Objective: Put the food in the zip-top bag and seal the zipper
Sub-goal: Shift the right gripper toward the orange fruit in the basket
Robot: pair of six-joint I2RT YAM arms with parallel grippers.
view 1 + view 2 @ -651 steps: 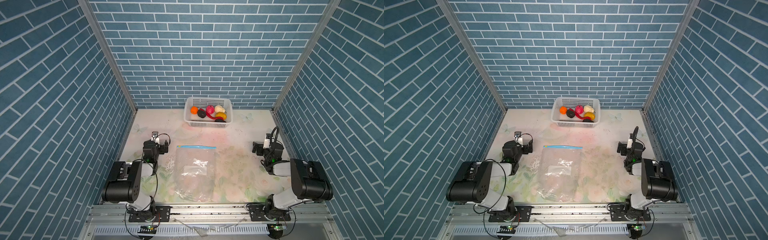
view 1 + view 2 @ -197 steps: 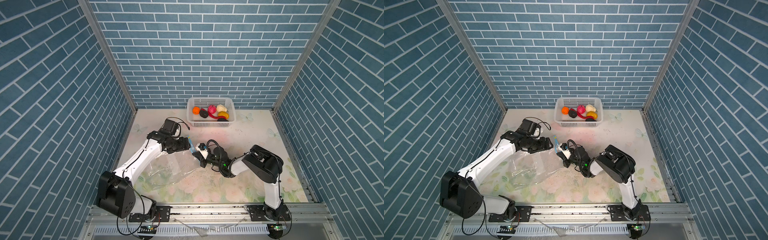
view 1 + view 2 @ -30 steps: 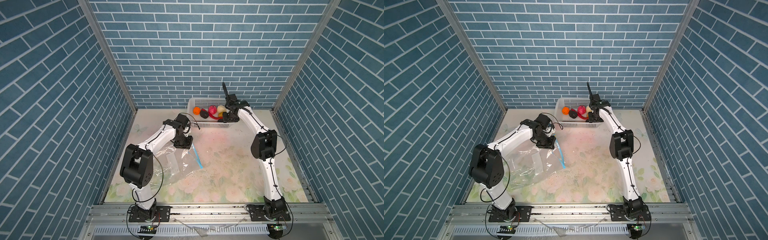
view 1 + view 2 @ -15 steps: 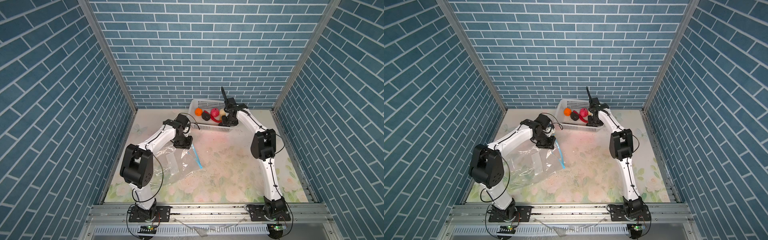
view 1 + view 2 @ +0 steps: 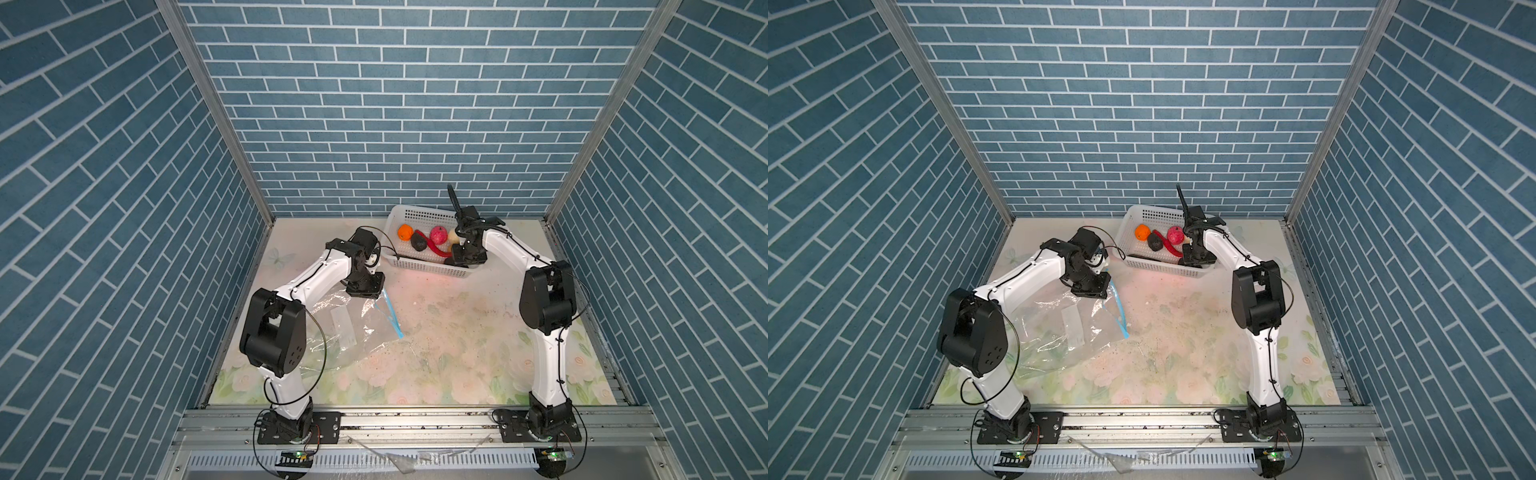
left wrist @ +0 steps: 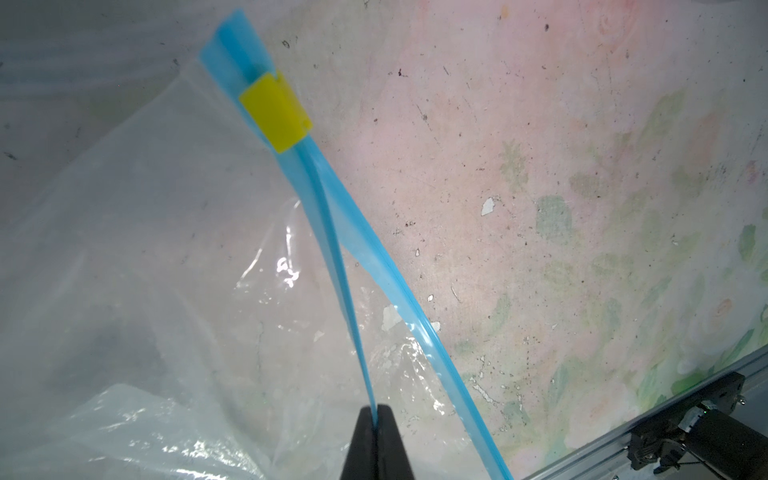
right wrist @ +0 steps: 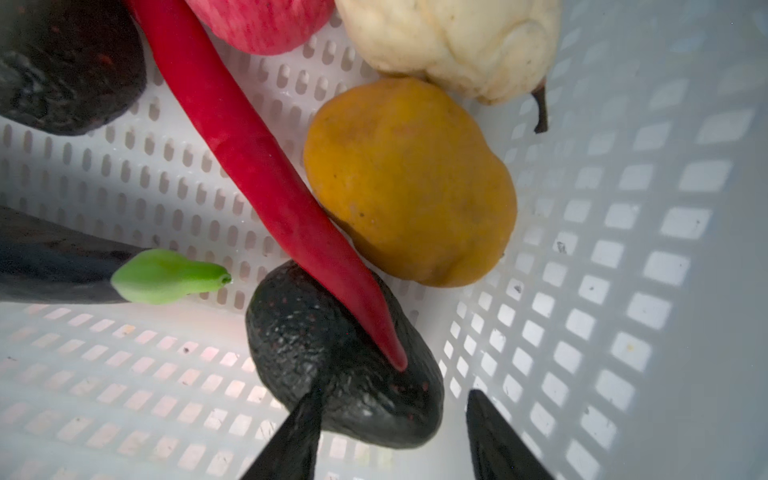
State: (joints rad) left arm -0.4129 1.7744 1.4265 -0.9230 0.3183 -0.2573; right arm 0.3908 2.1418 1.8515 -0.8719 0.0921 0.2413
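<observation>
From above you cannot read either claw: the right claw [image 7: 395, 395] is sunk in the basket [image 5: 436, 272] under its own wrist, and the left claw [image 6: 377, 409] hides beneath its wrist at the bag [image 5: 349, 332] mouth. In its wrist view the right claw's jaws stand apart at the black lump [image 7: 332, 353], one finger across it, the other clear beside the basket wall, gripping nothing; the chilli [image 7: 249, 166] lies over that lump, just beside the fruit [image 7: 411, 183], and the aubergine [image 7: 50, 266] and cream lump [image 7: 449, 37] are cut off at the frame edge. The left claw is pinched tight on one lip of the zipper [image 6: 332, 232], the tab [image 6: 276, 112] at its far end; the bag lies crumpled on the counter [image 5: 457, 332]. Both arms reach forward, elbows raised, wrists bent down
</observation>
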